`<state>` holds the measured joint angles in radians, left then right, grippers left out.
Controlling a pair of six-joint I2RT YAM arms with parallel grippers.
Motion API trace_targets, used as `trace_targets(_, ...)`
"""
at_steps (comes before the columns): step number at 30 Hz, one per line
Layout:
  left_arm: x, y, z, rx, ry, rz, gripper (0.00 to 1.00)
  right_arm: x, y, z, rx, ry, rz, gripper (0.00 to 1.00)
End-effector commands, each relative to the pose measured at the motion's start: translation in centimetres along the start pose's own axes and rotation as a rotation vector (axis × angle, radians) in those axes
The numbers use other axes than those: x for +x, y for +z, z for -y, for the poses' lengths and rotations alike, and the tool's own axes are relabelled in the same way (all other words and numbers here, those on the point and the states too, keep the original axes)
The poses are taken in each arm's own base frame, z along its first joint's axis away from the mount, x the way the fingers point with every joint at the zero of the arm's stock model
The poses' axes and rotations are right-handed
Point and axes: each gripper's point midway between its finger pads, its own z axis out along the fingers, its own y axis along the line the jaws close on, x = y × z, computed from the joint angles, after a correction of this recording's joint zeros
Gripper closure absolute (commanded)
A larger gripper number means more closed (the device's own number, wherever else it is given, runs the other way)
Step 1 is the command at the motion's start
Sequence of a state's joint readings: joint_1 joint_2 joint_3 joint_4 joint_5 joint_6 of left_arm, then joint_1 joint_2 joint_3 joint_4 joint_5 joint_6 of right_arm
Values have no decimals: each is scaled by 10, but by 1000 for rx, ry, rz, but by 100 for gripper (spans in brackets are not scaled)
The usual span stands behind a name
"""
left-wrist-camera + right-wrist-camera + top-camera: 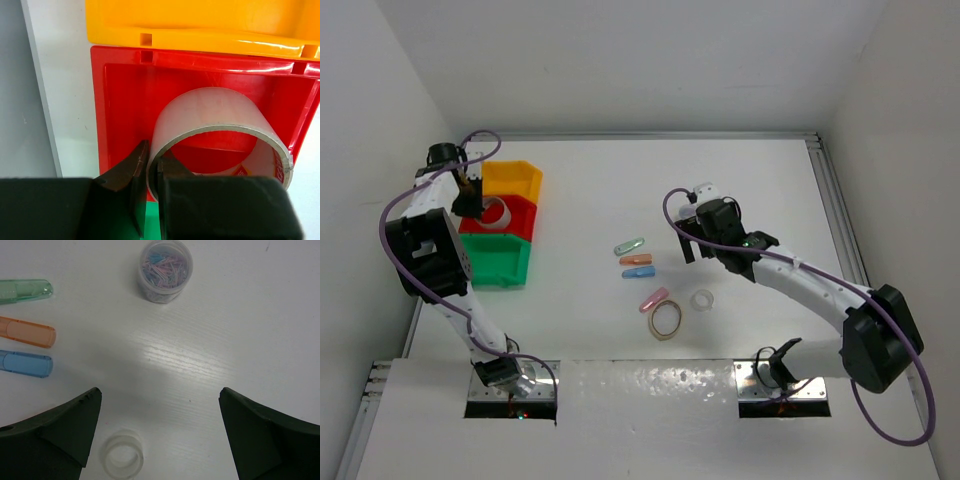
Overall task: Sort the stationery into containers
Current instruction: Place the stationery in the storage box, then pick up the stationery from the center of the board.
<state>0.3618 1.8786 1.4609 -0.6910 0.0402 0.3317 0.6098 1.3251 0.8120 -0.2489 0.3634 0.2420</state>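
Tape ring [210,110], a glossy translucent hoop with a grey rim, is held with its opening facing up in the red bin [97,125] near the far-left corner of the table [740,200], its thin wall pinched by the left gripper [152,152]. If released carelessly, it is likely to slide on the slick plastic. The right gripper [159,392] is hovering with its jaws spread wide behind the small whitish ring [122,456].

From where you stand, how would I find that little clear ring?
Look right from the bins to the middle of the table. The ring lies just right of the tan band; it is smaller, whitish and see-through.
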Motion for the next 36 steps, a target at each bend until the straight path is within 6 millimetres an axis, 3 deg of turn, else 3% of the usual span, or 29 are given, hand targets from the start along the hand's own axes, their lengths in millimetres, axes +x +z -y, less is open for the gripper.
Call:
trace_targets(1,-3,-6,-7,-24,-7,-2,100,-20,-9,1,5,5,62,1)
trace_targets(2,-3,-4,-9,-34,-9,-8,100,-20,-9,1,3,6,63,1)
trace_targets(3,-4,-3,-10,-38,-9,-6,94,-20,-9,2,4,7,63,1)
trace_targets(6,-7,7,-8,-30,-6,-4,68,-22,-8,0,-3,3,64,1)
trace_targets(9,-14,14,-8,-29,-11,8,58,-22,-8,-1,-3,-3,51,1)
trace_targets(13,-26,12,-8,-20,-27,37,55,-22,-9,0,-1,-6,48,1)
trace_targets(18,-73,-24,5,44,-54,189,55,-23,-14,-1,-10,8,49,1)
trace_targets(20,-101,-54,14,75,-44,293,55,-22,-17,-4,-28,12,43,1)
trace_targets(23,-132,-98,49,142,54,428,55,-16,-25,-9,-68,27,15,3)
trace_targets(26,-136,-132,112,240,224,492,52,0,-33,-7,-76,64,-4,12)
trace_targets(27,-123,-138,154,303,302,464,52,8,-35,-6,-75,98,-9,17)
trace_targets(28,-108,-134,176,341,358,422,52,13,-35,-4,-73,119,-16,31)
trace_targets(29,-85,-136,221,412,446,368,52,16,-37,-4,-76,151,-17,38)
trace_targets(30,-71,-134,240,442,483,336,54,27,-36,-3,-66,164,-35,44)
trace_targets(31,-50,-126,257,471,514,283,59,28,-39,0,-57,187,-29,57)
trace_targets(32,-33,-130,288,514,575,268,63,35,-40,2,-44,224,-48,60)
trace_targets(34,-8,-128,313,552,624,231,70,49,-40,7,-26,266,-84,60)
trace_targets(35,7,-135,337,588,683,226,70,64,-39,8,-10,298,-132,57)
trace_targets(36,14,-136,346,598,707,219,70,71,-38,9,2,313,-158,56)
